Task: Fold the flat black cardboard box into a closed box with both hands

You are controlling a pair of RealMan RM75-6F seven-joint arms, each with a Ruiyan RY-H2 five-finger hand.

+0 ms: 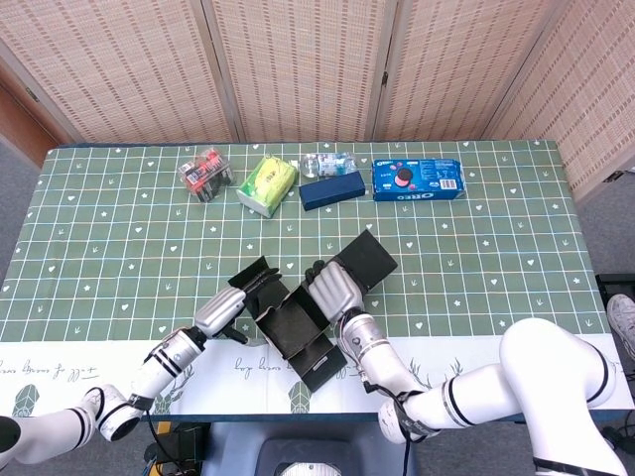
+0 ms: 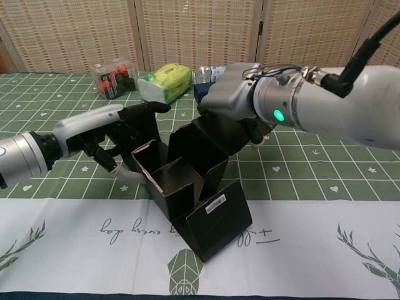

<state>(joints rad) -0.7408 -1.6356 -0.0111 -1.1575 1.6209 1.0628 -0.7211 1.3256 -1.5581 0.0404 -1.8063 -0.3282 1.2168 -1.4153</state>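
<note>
Near the table's front edge, we find the black cardboard box [image 2: 190,187] half-erected. Our left hand [image 2: 109,134] presses the left wall [image 2: 144,159] inward while our right hand [image 2: 234,103] grips the raised right panel [image 2: 203,147], squaring the sides before closing.

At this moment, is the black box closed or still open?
Open: the black cardboard box has side walls raised, but its top shows the inside and the front flap lies outward.
</note>
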